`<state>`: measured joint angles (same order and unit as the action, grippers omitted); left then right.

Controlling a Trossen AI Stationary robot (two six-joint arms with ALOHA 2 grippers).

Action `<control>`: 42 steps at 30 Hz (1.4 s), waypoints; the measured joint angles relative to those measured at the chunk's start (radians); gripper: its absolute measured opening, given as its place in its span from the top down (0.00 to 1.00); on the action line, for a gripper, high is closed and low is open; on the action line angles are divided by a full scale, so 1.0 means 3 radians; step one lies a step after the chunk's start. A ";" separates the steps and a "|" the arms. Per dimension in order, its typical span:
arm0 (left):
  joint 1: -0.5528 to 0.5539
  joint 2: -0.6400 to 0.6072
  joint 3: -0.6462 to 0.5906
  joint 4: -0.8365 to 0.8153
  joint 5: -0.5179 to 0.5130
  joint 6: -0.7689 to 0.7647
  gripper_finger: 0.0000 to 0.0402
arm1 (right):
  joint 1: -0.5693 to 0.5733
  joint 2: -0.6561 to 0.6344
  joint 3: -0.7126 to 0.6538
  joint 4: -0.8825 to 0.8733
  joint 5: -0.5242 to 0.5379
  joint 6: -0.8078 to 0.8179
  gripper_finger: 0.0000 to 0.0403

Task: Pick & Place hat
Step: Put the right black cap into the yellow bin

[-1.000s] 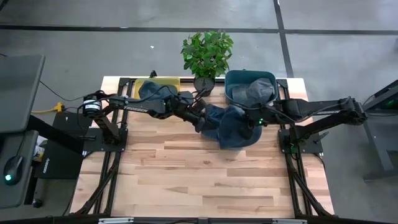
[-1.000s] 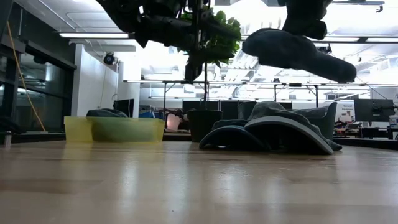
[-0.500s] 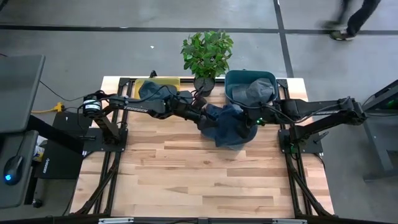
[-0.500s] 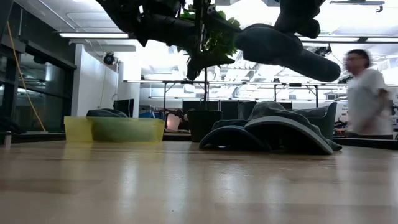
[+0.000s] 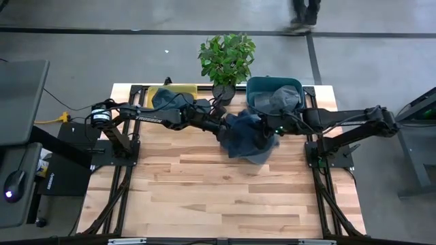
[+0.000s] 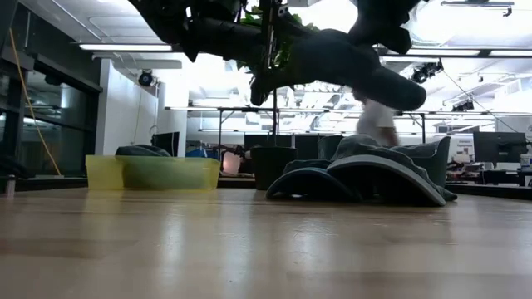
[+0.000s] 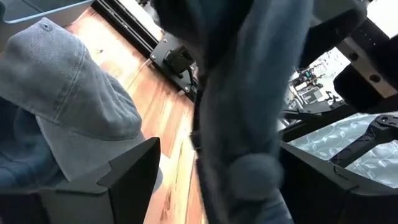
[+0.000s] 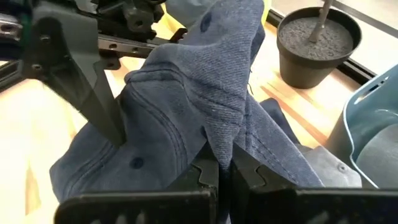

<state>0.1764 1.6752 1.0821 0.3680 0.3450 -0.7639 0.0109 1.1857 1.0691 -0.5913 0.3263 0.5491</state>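
I see a dark blue hat (image 5: 246, 138) lifted clear of the table's middle, pinched in my right gripper (image 8: 225, 167), whose fingers are pressed together on a fold of its cloth. My left gripper (image 5: 219, 128) sits just beside the hat with its fingers spread wide around the fabric, gripping nothing. More hats fill the teal bin (image 5: 253, 88) and the yellow bin (image 5: 180, 89). I judge the pick done and the placing left to do
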 joint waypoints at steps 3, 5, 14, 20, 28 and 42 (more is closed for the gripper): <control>0.0000 0.0000 0.0000 0.0000 0.0000 0.0000 0.26 | 0.0000 0.0046 0.0000 0.0040 0.0023 0.0000 1.00; 0.0000 0.0000 0.0000 0.0000 0.0003 0.0000 0.26 | -0.0020 0.0066 0.0000 0.0101 0.0017 -0.0003 1.00; -0.0001 0.0000 0.0000 -0.0001 0.0036 -0.0039 0.26 | -0.0133 0.0112 0.0000 0.0320 -0.0062 -0.0064 1.00; 0.0000 0.0000 0.0000 -0.0013 0.0010 -0.0100 0.27 | -0.0190 0.0112 0.0000 0.0379 -0.0101 -0.0088 1.00; 0.0000 0.0000 0.0000 -0.0013 0.0008 -0.0101 0.52 | -0.0191 0.0112 0.0000 0.0372 -0.0135 -0.0088 1.00; 0.0000 0.0000 0.0000 -0.0014 0.0070 -0.0069 0.99 | -0.0191 0.0113 0.0000 0.0347 -0.0156 -0.0114 1.00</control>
<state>0.1764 1.6752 1.0821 0.3638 0.3659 -0.7847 -0.0463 1.2198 1.0691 -0.4873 0.2794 0.5150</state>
